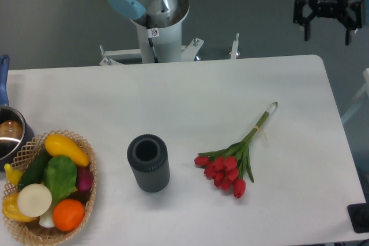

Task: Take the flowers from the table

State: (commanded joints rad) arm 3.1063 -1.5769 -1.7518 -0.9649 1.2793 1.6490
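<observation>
The flowers (233,162), a small bunch of red tulips with closed buds and green stems, lie flat on the white table (190,102) right of centre, buds toward the front, stem ends pointing to the back right. My gripper (327,34) hangs at the top right, beyond the table's far right corner, well away from the flowers. Its fingers are spread apart and hold nothing.
A dark grey ribbed cylinder vase (149,162) stands upright left of the flowers. A wicker basket of vegetables (49,191) sits at the front left. A metal pot with a blue handle (8,133) is at the left edge. The arm's base (157,21) stands behind the table.
</observation>
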